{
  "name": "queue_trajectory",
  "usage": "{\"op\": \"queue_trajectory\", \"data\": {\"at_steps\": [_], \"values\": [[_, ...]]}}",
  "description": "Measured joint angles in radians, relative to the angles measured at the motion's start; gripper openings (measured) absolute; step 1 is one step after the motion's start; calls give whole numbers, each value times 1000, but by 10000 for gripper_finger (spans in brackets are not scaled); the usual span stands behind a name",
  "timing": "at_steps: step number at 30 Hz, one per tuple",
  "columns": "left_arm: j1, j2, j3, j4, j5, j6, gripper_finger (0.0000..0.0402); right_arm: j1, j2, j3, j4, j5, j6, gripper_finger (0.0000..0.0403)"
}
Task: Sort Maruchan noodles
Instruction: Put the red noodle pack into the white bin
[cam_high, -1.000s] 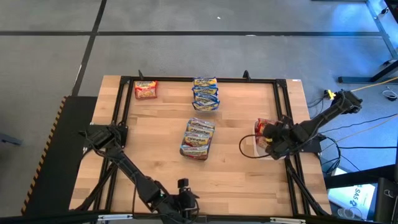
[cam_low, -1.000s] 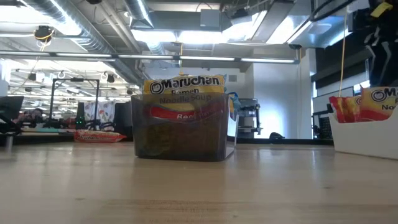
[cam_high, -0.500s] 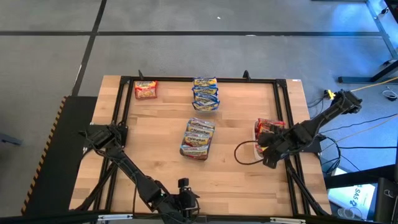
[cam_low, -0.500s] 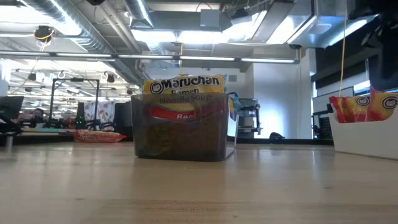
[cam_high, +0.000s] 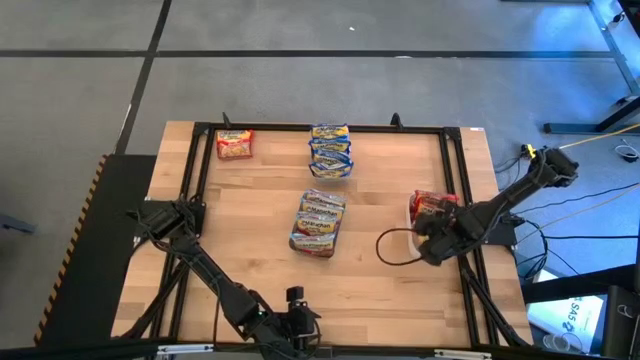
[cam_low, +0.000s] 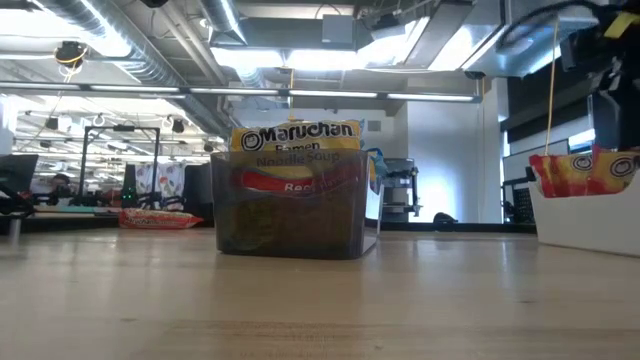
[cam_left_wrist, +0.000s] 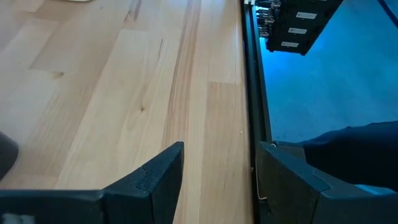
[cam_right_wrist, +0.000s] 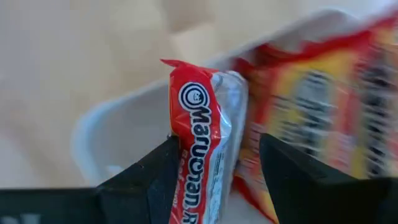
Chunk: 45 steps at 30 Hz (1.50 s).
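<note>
A wooden desk (cam_high: 260, 260) edged by a black frame has wide bare wood across its front and left. Mid-desk, a dark see-through bin (cam_high: 317, 224) holds stacked noodle packets, blue-labelled packets (cam_high: 330, 150) sit near the far edge and one red packet (cam_high: 234, 144) at the far left corner. At the right edge, the right gripper (cam_high: 432, 243) holds a red noodle packet (cam_right_wrist: 202, 155) upright in a white tub (cam_low: 585, 222). The left gripper (cam_left_wrist: 217, 180), parted and empty, waits at the front edge.
</note>
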Motion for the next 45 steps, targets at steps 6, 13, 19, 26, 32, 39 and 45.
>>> {"op": "queue_trajectory", "data": {"at_steps": [6, 13, 19, 26, 32, 39, 45], "values": [[0, 0, 0, 0, -4, 1, 196, 0, 7, 2, -163, 117, 110, 198], [0, 0, 0, 0, -5, 1, 196, -1, 19, -1, -224, 247, 151, 198], [0, 0, 0, 0, -5, 1, 196, -1, 56, -4, -294, 302, 184, 198], [0, 0, 0, 0, -5, 1, 196, -1, 63, -47, -245, 334, 184, 198], [1, 0, 0, 0, -5, 1, 196, -1, 62, -47, -248, 333, 185, 198], [10, 0, 0, 0, -2, -4, 196, -1, 62, 42, -276, 304, 166, 198], [11, 0, 0, 0, 1, -17, 196, 0, 61, 149, -277, 270, 122, 198]]}}
